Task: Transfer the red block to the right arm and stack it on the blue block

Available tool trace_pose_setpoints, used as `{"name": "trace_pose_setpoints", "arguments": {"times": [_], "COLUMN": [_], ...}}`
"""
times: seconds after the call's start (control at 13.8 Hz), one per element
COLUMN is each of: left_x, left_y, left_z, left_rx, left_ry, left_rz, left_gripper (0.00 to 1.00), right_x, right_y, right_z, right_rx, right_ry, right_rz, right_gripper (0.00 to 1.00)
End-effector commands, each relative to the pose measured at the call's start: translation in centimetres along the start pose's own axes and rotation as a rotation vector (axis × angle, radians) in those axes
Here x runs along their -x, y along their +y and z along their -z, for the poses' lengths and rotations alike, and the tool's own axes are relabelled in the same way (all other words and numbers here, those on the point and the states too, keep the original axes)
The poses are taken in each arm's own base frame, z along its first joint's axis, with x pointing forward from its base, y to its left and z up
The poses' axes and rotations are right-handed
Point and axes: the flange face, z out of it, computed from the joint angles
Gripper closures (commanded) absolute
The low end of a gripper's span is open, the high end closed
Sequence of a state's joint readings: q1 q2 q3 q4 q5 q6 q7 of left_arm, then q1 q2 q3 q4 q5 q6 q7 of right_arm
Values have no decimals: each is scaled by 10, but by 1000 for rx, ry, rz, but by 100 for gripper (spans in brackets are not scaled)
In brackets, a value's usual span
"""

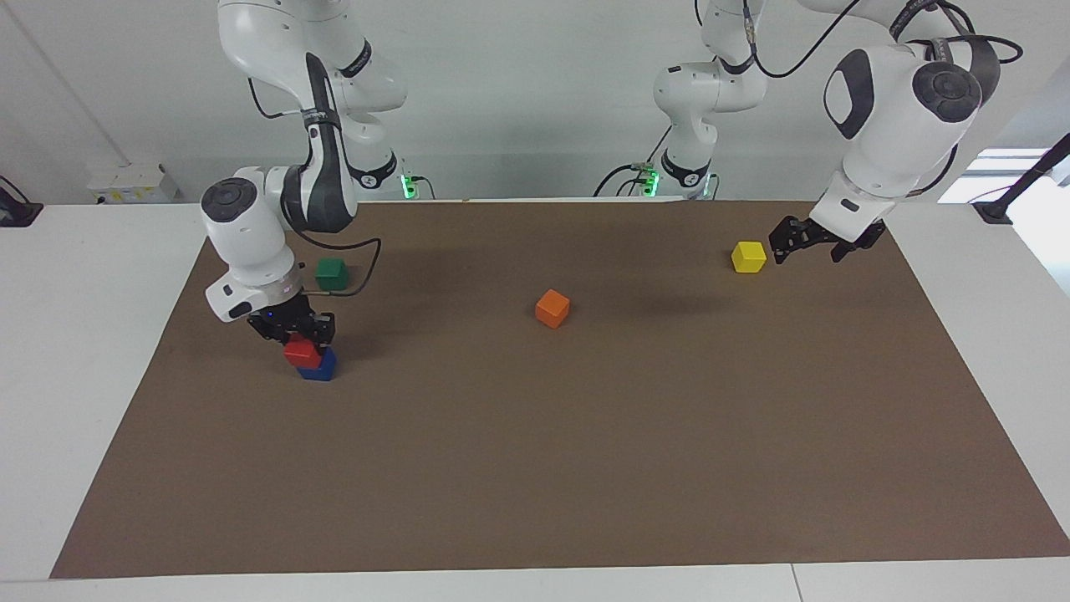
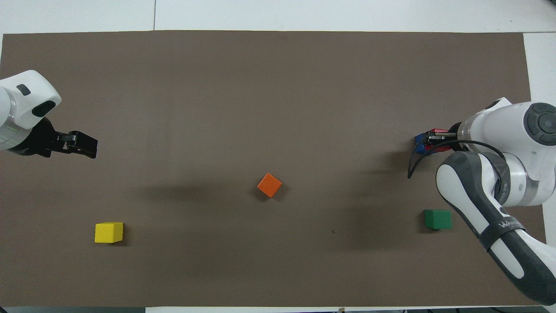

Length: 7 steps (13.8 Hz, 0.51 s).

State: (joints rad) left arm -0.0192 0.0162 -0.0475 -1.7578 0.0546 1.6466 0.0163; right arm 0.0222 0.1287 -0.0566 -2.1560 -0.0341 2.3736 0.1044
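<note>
Facing view has the red block point(image 1: 302, 353) sitting on top of the blue block point(image 1: 320, 366), a bit offset toward the right arm's end so part of the blue top still shows. The right claw point(image 1: 294, 330) is clamped on the red block from above, fingers tight on its sides, with the right arm point(image 1: 251, 242) bent down over that spot. The stack is near the right arm's end of the surface, about midway between the robots' edge and the outer edge. From overhead you only get slivers of red point(image 2: 436, 131) and blue point(image 2: 418, 143) poking out from under the right claw point(image 2: 428, 141).

A green block point(image 1: 331, 273) sits nearer to the robots than the stack, close to the same end. An orange block point(image 1: 552, 308) is around the middle, turned at an angle. A yellow block point(image 1: 748, 257) is toward the left arm's end, near the robots' edge.

The left claw point(image 1: 815, 242) hangs high above the surface, well away from the yellow block, with its fingers spread wide and nothing in them; that arm is just waiting.

The surface point(image 1: 100, 276) is white with a big brown mat point(image 1: 585, 451) covering most of it, all blocks on the mat. The wall at the robots' end is plain pale grey, with green lights at both arm bases.
</note>
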Motion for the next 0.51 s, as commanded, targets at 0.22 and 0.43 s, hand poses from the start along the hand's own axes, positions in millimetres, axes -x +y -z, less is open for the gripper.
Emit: {"name": "trace_pose_setpoints", "arguments": {"times": [0.22,0.43], "left_x": [7,5], "left_y": [0,3], "left_z": [14,15], "left_rx": [4,4], "left_ry": [3,11], "left_rz": [19,15], "left_gripper": [0,0], "right_x": [6,4], "right_y": [0,0], "right_z": [4,5], "right_rx": [5,5], "right_ry": [19,21], "right_rz": [13,16], "right_gripper": [100,87]}}
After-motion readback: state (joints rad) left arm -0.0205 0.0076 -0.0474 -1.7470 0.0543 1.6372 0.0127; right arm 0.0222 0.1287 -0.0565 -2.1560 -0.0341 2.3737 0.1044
